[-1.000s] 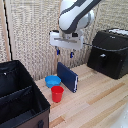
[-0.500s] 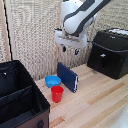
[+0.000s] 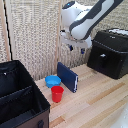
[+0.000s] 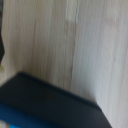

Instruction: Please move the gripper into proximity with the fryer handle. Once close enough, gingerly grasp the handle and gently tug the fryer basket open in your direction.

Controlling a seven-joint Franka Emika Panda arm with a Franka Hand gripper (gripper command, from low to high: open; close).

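Note:
The boxy black fryer (image 3: 114, 50) stands on the wooden table at the exterior view's right. Its fryer basket (image 3: 103, 59) forms the front section and looks closed. The fryer handle (image 3: 102, 61) is a small black upright bar on that front. My gripper (image 3: 76, 49) hangs in the air to the left of the fryer, well above the table and apart from the handle. Its blue-tipped fingers (image 3: 71, 48) stand apart with nothing between them. The blurred wrist view shows table wood and the dark-blue slab (image 4: 50, 102).
A dark-blue slab (image 3: 67, 76) stands on edge below the gripper. Beside it are a blue bowl (image 3: 52, 80) and a red cup (image 3: 57, 93). A large black fabric bin (image 3: 20, 100) fills the exterior view's lower left. A woven screen (image 3: 35, 35) backs the table.
The gripper has drifted a little toward the exterior view's right, closer to the fryer. Nothing on the table has moved.

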